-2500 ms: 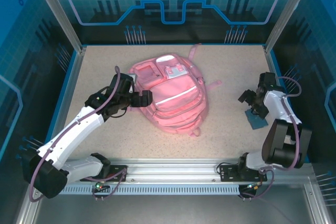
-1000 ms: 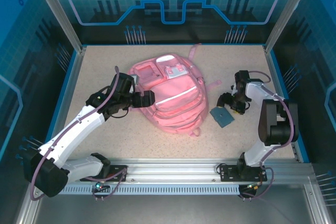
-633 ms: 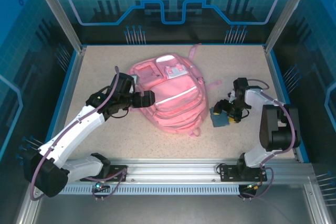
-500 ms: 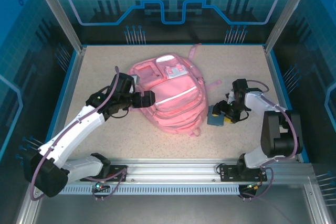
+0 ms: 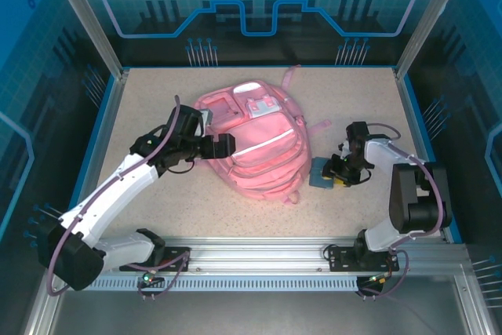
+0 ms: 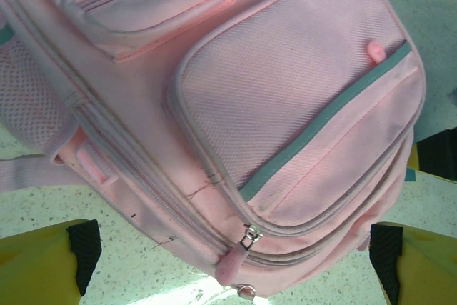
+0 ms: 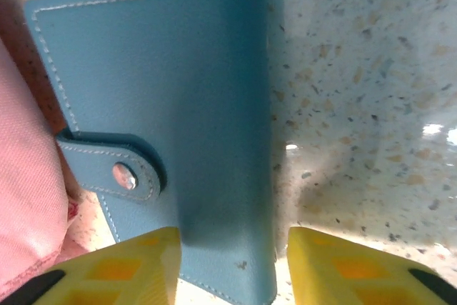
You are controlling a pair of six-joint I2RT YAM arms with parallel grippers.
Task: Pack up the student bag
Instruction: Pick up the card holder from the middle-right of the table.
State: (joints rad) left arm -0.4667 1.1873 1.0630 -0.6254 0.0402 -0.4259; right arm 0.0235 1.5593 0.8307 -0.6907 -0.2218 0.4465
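Packing scene, both arms. My left pincer [image 6: 232, 262] is spread wide, and the student bag [image 6: 285, 105] lies flat directly ahead of it, its zipped lower corner between my fingers. My right pincer [image 7: 234, 258] stands narrowed astride the near edge of a blue wallet [image 7: 164, 91]. Whether it pinches the wallet I cannot tell. The bag touches the wallet's left side.

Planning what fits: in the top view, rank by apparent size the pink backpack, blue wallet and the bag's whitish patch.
1. Pink backpack, far largest.
2-3. Blue wallet and whitish patch look alike; the right tool hides part of the wallet, so unranked.
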